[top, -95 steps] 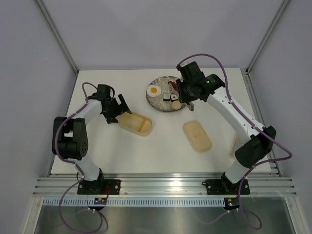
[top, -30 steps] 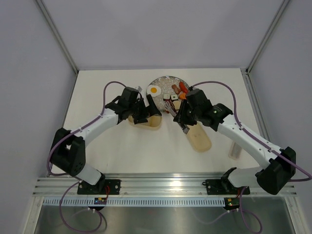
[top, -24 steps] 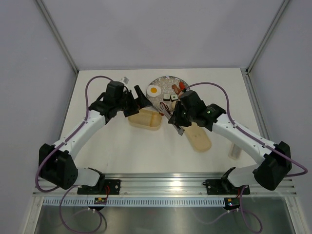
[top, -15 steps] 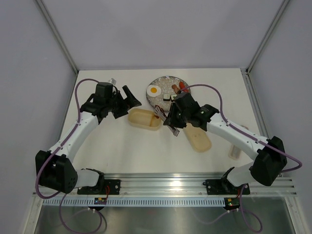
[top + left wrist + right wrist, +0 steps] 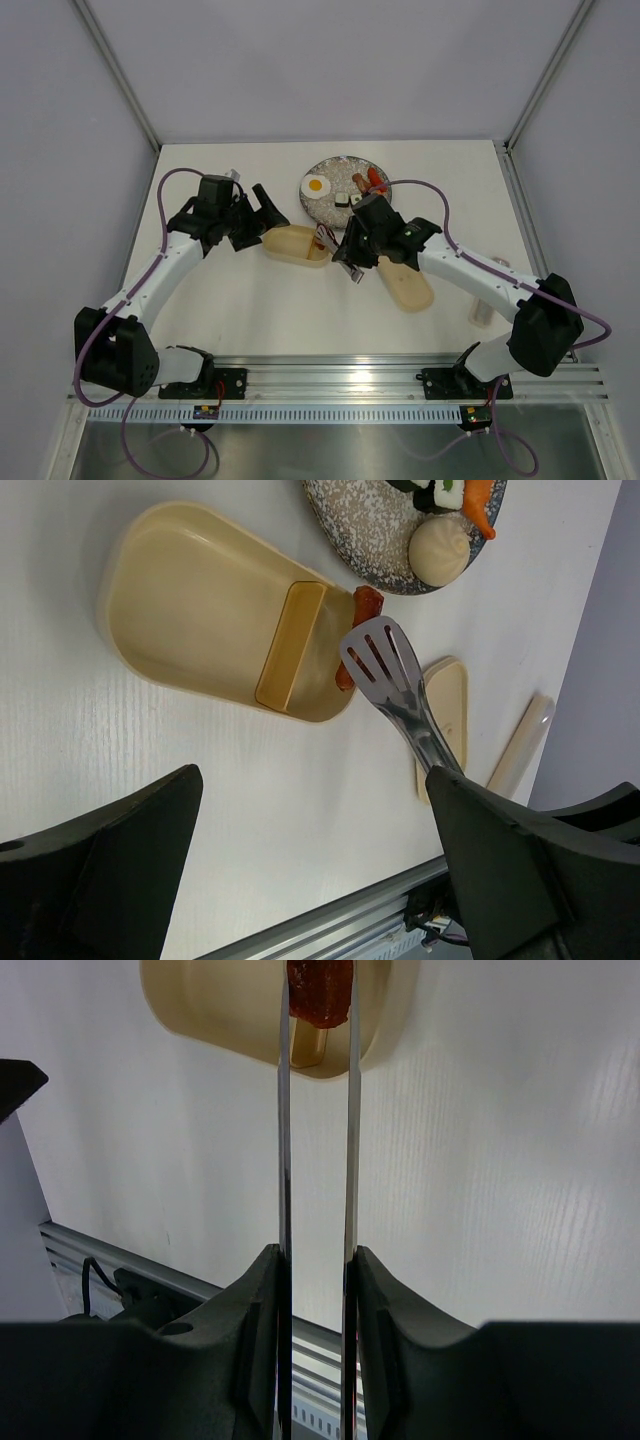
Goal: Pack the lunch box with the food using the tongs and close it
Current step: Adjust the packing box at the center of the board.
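Observation:
The beige lunch box (image 5: 290, 245) lies open left of centre, its divider (image 5: 290, 645) near the right end. My right gripper (image 5: 350, 262) is shut on the silver tongs (image 5: 335, 250). In the right wrist view both tong arms (image 5: 283, 1160) run forward from between my right gripper's (image 5: 316, 1260) fingers. The tongs pinch a reddish-brown sausage (image 5: 320, 990) over the rim at the box's right end (image 5: 362, 610). My left gripper (image 5: 262, 222) stands open with nothing in it, just left of the box (image 5: 200, 610). The cream lid (image 5: 405, 280) lies to the right.
The round speckled plate (image 5: 312, 205) behind the box carries a fried egg (image 5: 317, 185), sushi rolls (image 5: 342, 200), a beige ball (image 5: 440, 552) and a carrot piece (image 5: 478, 500). A pale tube (image 5: 482, 310) lies near the right arm's base.
My left arm has pulled back to the left, off the lunch box. My right gripper has carried the tongs and sausage from beside the plate to the box's right end.

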Controlling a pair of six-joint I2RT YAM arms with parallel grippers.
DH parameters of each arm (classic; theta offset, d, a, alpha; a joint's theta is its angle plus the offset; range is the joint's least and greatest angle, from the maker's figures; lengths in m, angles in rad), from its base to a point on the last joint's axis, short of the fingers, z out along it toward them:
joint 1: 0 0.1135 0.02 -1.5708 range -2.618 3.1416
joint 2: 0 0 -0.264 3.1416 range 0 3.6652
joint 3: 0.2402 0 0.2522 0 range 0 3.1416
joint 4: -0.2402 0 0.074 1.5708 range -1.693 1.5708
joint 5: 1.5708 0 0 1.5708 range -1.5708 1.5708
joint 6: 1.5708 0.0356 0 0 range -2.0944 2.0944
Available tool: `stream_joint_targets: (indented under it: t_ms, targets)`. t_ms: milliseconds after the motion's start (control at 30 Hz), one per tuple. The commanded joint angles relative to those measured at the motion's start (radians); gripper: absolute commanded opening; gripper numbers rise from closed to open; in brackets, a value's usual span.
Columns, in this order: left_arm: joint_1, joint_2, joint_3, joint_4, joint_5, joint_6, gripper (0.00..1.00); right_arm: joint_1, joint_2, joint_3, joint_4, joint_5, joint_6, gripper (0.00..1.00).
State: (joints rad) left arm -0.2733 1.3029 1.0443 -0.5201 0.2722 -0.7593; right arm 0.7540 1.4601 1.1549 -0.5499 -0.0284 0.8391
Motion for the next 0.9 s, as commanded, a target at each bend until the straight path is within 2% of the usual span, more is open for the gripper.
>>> stream_joint_targets:
  t_ms: [0, 133, 333, 533, 867]
  targets:
    - [0.003, -0.021, -0.001, 0.031, 0.01, 0.014, 0.99, 0.013, -0.006, -0.006, 0.05, 0.002, 0.026, 0.3]
    - [0.003, -0.017, -0.001, 0.032, 0.015, 0.012, 0.99, 0.015, -0.015, -0.017, 0.048, 0.004, 0.031, 0.32]
    - [0.003, -0.011, 0.011, 0.042, 0.025, 0.003, 0.99, 0.016, -0.021, -0.021, 0.039, 0.004, 0.029, 0.45]
    - [0.003, -0.008, 0.011, 0.04, 0.027, 0.003, 0.99, 0.018, -0.021, -0.015, 0.038, 0.004, 0.025, 0.49]
    - [0.003, -0.007, -0.003, 0.055, 0.041, -0.006, 0.99, 0.018, -0.038, -0.004, 0.024, 0.015, 0.011, 0.51]
